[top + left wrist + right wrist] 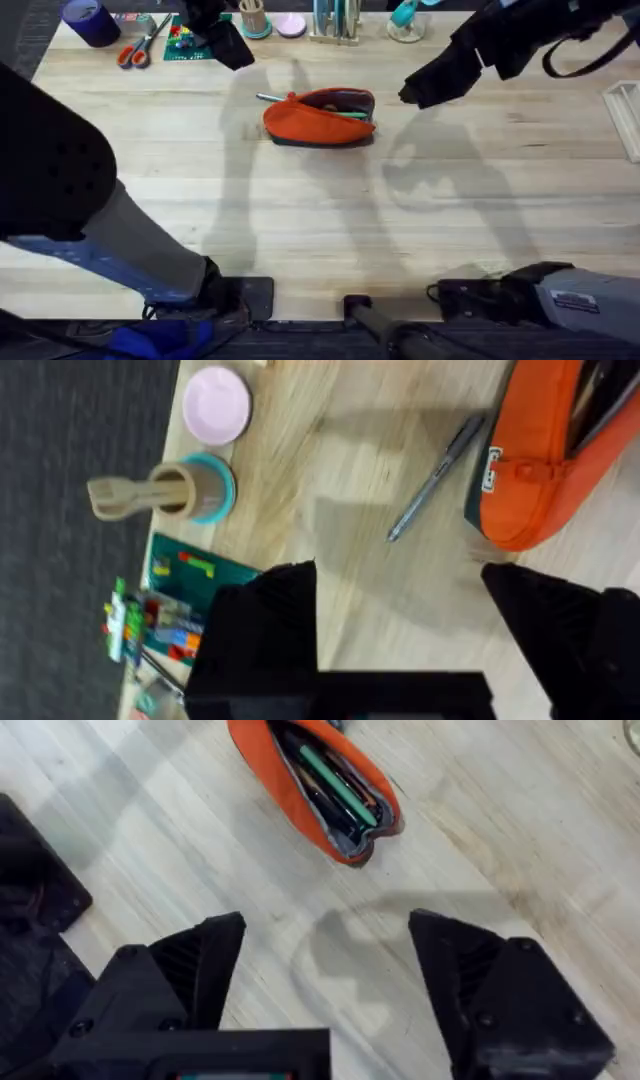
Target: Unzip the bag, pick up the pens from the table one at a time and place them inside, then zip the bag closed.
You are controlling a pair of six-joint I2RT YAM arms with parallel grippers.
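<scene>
Bag sits unzipped at upper centre of the bench, one pen beside it. Left tool spread, right tool spread: you should pinch mid-barrel.

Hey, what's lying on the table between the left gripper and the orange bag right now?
A slim grey pen lies on the table between the left gripper and the orange bag, beside the bag's end, as the left wrist view shows.

Pale plank worktop with soft shadows, dark carpet floor past its far edge, clutter along that edge
</scene>
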